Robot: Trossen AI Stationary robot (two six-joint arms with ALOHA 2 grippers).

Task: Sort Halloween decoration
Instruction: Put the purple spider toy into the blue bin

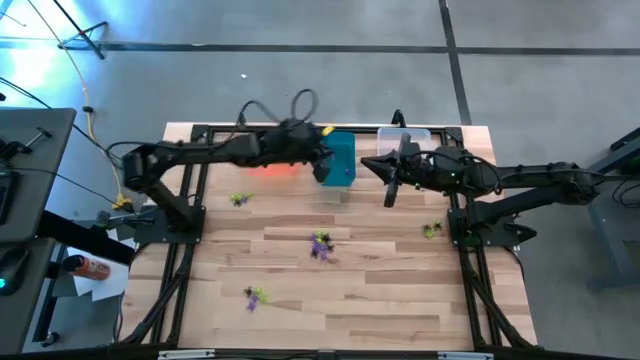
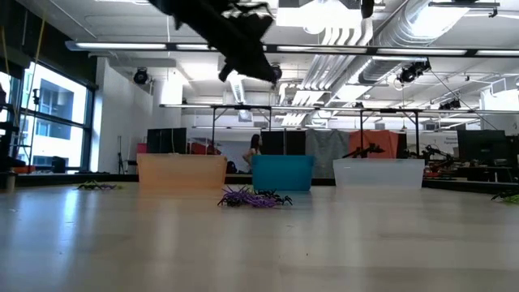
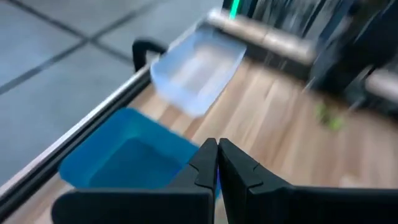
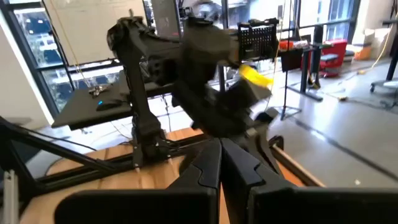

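Left gripper [image 1: 322, 172] clenched on small purple decoration, over teal bin [image 1: 342, 158]. Right gripper [image 1: 390, 196] clenched, seemingly empty, near clear bin [image 1: 415, 135]. Other Halloween decoration [image 1: 320, 244] scattered on table [image 1: 380, 290], well apart from both jaws.

Three open plastic bins stand along the far edge of the wooden bench [image 1: 380, 300]: one orange bin [image 2: 181, 172], one teal bin [image 1: 340, 158] and one clear bin [image 1: 415, 137].

Four small clusters of tiny spidery plastic trinkets lie on the bench: one yellow-green cluster [image 1: 239, 199] near the left arm, one purple and black cluster [image 1: 320, 245] in the middle, one purple and yellow-green cluster [image 1: 255, 296] nearer the front, and one yellow-green cluster [image 1: 432, 230] near the right arm. The single trinkets in each are too small to count.

Two dark robot arms reach over the bench, each with one tool: the left tool [image 1: 322, 165] and the right tool [image 1: 390, 190].
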